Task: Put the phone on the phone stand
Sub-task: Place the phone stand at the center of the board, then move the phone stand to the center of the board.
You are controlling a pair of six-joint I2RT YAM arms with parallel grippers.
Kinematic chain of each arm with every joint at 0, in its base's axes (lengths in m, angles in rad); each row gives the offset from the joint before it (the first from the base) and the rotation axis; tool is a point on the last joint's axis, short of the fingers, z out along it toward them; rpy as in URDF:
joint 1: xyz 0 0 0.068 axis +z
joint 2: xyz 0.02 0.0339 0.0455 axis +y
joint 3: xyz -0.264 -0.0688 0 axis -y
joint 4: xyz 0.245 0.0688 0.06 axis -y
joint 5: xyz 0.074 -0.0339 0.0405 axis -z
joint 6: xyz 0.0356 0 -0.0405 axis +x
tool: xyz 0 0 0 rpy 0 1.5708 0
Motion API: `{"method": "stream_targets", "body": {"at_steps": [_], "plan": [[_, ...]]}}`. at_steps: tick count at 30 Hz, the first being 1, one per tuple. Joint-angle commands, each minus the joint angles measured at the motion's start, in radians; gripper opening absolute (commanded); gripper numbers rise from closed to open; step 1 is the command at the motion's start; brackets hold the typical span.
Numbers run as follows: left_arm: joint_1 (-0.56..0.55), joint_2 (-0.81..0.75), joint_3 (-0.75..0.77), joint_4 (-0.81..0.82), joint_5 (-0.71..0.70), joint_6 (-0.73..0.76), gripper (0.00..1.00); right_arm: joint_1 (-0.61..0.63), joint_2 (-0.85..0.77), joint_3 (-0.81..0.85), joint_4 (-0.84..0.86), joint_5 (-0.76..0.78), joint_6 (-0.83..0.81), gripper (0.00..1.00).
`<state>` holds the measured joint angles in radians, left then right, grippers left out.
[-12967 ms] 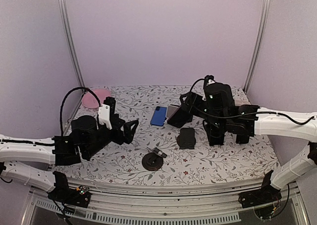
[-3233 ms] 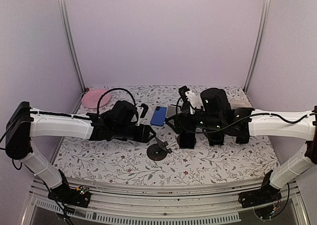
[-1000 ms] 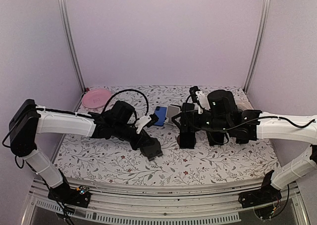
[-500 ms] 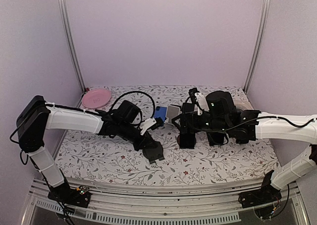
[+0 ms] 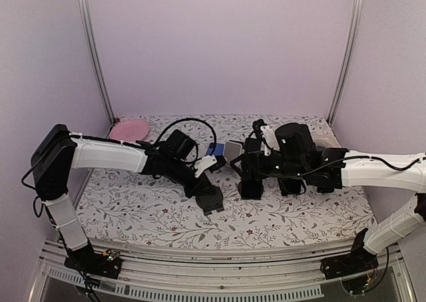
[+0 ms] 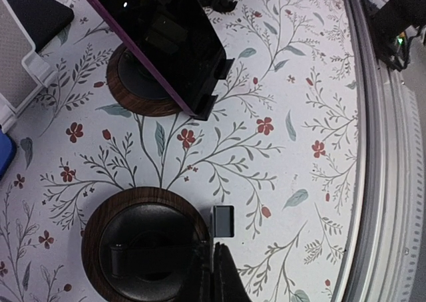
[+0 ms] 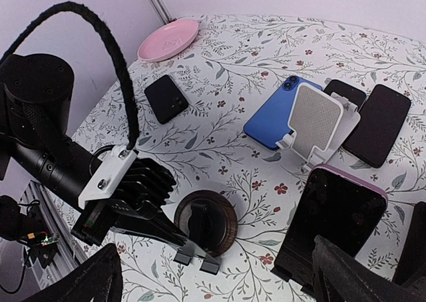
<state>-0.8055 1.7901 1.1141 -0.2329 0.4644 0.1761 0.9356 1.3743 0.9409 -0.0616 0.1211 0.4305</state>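
A phone stand [image 6: 143, 252] with a round wooden base sits at the front middle of the table; in the right wrist view the stand [image 7: 205, 222] shows its black arm upright. My left gripper [image 6: 213, 247] is shut, its tips at the stand's right rim beside a small grey lip [image 6: 223, 221]. From above, the stand shows just in front of the left gripper [image 5: 210, 199]. A blue phone [image 7: 276, 112] lies flat farther back. A purple-cased phone [image 7: 333, 215] leans on a second wooden stand [image 6: 133, 86]. My right gripper [image 7: 214, 245] hangs open above them, holding nothing.
A white stand [image 7: 316, 122] sits by the blue phone. Black phones [image 7: 376, 122] [image 7: 166, 97] lie flat on the floral table. A pink plate [image 5: 130, 129] is at the back left. The table's metal front rail [image 6: 386, 149] runs close to the right of the left gripper.
The left arm has reached further in and its gripper has come down and shut at the stand. The right gripper has come down, towards the front, and turned.
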Motion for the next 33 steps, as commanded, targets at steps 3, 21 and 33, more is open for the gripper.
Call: {"method": "stream_targets", "body": {"at_steps": [3, 21, 33], "plan": [[0.02, 0.017, 0.025, -0.014, -0.024, 0.039, 0.02, -0.001, 0.01, 0.006, -0.015, 0.012, 0.002, 0.99], [0.024, -0.143, -0.123, 0.135, -0.167, -0.072, 0.56, 0.0, 0.019, 0.012, -0.011, -0.006, -0.014, 0.99], [0.025, -0.368, -0.266, 0.248, -0.287, -0.189, 0.78, 0.011, 0.035, 0.015, -0.002, -0.068, -0.042, 0.99]]}}
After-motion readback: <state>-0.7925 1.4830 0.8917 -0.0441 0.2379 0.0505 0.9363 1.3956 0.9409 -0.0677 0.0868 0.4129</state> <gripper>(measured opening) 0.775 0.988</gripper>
